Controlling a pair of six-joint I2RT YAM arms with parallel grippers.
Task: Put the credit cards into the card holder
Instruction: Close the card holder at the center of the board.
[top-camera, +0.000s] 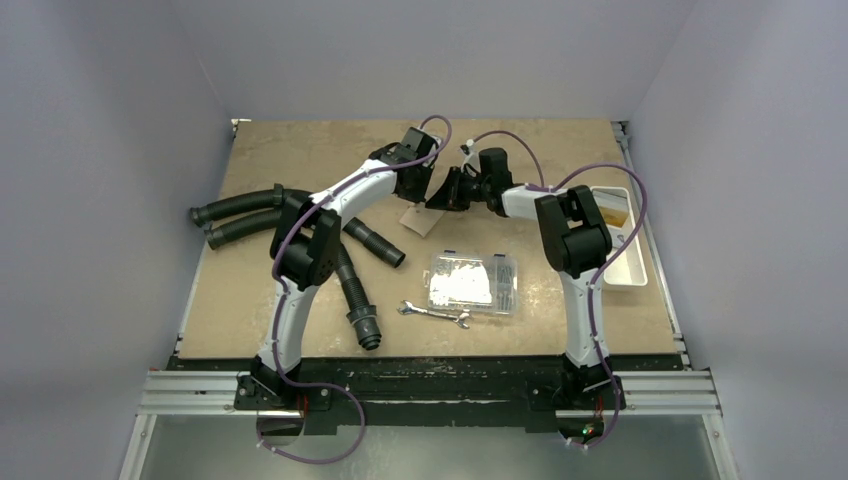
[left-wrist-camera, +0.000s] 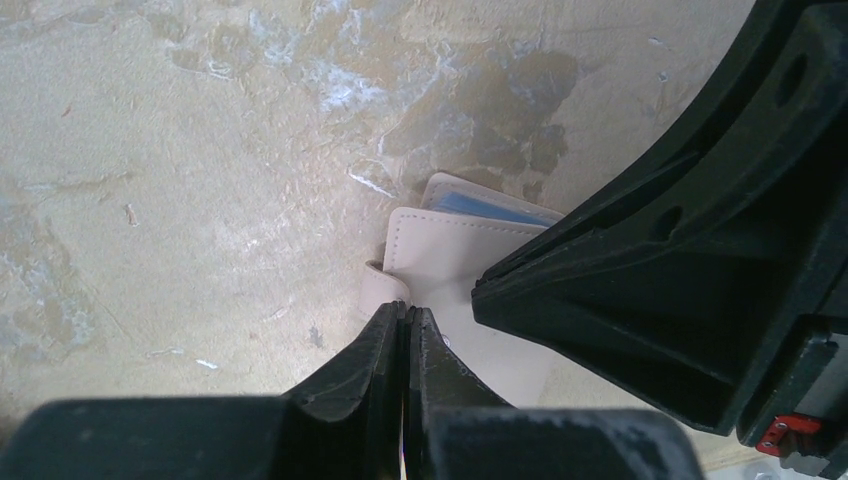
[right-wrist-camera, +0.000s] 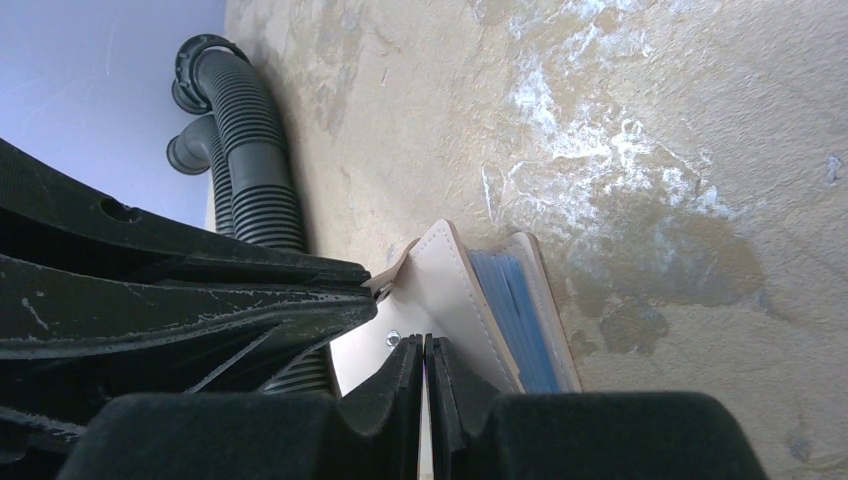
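Left end effector (left-wrist-camera: 405, 318) first: squeezed narrow, nipping the holder (left-wrist-camera: 450, 260) at its corner tab. Right end effector (right-wrist-camera: 425, 345) next: also pinched tight, gripping the flap beside the snap. Holder's spot: far middle of the desk (left-wrist-camera: 200, 150), caught between both. And there, something blue inside the holder, edges peeking past the cream lip, sleeves or cards. Hard to say how far along, then. Can't tell whether every card is in, or any, and can't spot any loose on the desk. Probably leaves putting in whatever cards aren't in yet.
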